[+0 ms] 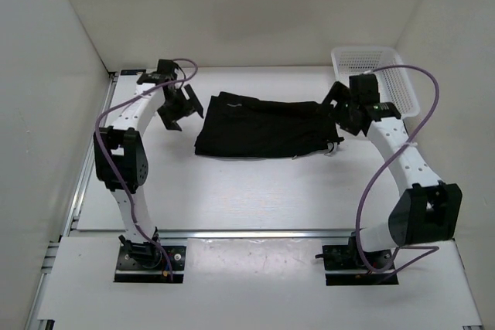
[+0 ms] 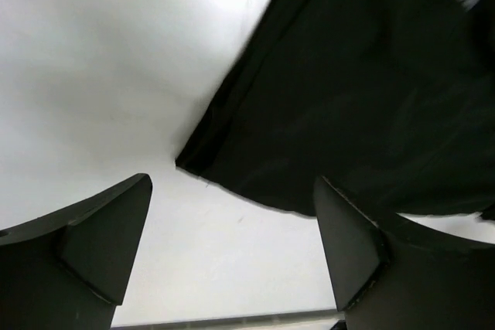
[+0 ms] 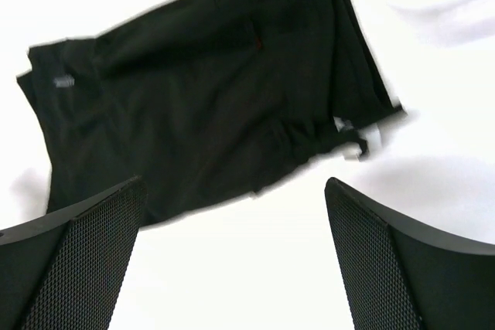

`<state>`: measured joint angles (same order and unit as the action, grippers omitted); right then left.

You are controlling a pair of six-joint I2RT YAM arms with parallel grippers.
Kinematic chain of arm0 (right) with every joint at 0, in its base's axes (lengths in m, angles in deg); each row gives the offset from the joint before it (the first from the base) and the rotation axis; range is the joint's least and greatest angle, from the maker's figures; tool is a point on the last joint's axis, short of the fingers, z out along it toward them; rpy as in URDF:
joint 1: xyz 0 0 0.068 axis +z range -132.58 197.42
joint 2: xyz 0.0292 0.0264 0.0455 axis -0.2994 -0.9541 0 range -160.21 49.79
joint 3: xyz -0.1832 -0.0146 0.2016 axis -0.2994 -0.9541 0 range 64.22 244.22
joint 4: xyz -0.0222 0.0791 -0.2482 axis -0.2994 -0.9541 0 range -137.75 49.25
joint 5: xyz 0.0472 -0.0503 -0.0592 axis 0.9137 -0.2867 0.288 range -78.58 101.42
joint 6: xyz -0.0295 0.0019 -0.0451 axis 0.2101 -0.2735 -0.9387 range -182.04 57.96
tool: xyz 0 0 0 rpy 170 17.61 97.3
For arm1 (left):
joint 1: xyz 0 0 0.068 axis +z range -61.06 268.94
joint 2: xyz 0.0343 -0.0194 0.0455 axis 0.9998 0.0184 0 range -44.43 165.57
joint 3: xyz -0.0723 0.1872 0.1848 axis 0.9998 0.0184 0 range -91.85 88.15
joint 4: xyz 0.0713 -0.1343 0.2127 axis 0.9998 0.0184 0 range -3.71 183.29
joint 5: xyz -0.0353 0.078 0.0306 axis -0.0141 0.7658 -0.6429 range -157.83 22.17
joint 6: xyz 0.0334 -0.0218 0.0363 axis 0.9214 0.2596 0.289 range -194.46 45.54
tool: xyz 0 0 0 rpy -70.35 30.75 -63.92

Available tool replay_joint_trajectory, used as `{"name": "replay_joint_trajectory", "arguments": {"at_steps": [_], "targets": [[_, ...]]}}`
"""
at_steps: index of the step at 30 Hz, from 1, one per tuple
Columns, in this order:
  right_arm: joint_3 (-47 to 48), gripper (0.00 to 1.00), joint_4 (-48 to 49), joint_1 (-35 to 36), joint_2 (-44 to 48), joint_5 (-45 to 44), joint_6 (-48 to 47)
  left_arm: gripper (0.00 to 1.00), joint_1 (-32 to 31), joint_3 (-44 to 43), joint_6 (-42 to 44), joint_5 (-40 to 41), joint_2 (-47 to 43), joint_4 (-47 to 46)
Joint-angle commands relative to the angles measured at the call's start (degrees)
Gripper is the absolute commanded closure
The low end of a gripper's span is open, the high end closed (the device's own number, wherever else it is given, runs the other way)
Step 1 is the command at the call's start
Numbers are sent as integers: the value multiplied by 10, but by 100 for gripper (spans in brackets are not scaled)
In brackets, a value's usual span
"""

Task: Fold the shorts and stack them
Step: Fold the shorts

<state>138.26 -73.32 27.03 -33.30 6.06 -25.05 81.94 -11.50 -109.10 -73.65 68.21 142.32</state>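
The black shorts (image 1: pixel 263 125) lie flat, folded in half, in the middle of the white table. My left gripper (image 1: pixel 179 107) hovers open and empty just off their left edge. In the left wrist view the shorts (image 2: pixel 363 90) fill the upper right, with a corner between my open fingers (image 2: pixel 108 229). My right gripper (image 1: pixel 348 113) hovers open and empty over their right end, by the waistband drawstring (image 3: pixel 349 138). In the right wrist view the shorts (image 3: pixel 209 90) lie ahead of my open fingers (image 3: pixel 387 253).
A white plastic mesh basket (image 1: pixel 375 75) stands at the back right corner, close behind the right wrist. White walls enclose the table on the left, back and right. A metal rail (image 1: pixel 255 233) runs along the table's near edge.
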Motion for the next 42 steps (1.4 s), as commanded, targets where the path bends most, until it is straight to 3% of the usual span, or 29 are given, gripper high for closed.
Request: {"name": "replay_joint_trajectory", "arguments": {"at_steps": [1, 7, 12, 14, 15, 16, 17, 26, 30, 36, 38, 41, 42], "targets": [[-66, 0, 1, -1, 30, 19, -10, 2, -24, 85, 16, -8, -22, -36], [-136, 0, -21, -1, 105, 24, -10, 2, -42, 151, 11, 10, -10, -62], [-163, 0, -26, -6, 123, 47, -15, 11, -42, 136, -2, 20, 33, -80], [-178, 0, -16, -13, 118, 72, 3, 33, -42, 128, -2, 20, 48, -80], [-184, 0, -8, -19, 113, 87, 11, 53, -42, 128, -2, 20, 55, -80], [-201, 0, 14, -28, 113, 118, 21, 83, -42, 128, -2, 20, 55, -80], [-212, 0, 30, -34, 108, 134, 45, 90, -36, 128, -2, 26, 49, -80], [-253, 4, 200, -42, -7, 200, 127, 90, 15, 184, 5, 54, -51, -80], [-240, 4, 266, -31, -71, 200, 156, 90, 20, 184, 11, 54, -51, -80], [-172, 6, 291, 8, -176, 188, 192, 90, 25, 178, 16, 49, -39, -80], [-166, 11, 303, 14, -202, 176, 206, 90, 25, 178, 21, 43, -39, -80], [-153, 53, 302, 25, -213, 138, 214, 90, 31, 178, 21, 32, -39, -80], [-143, 80, 293, 30, -213, 130, 208, 90, 37, 178, 21, 26, -45, -80]]}}
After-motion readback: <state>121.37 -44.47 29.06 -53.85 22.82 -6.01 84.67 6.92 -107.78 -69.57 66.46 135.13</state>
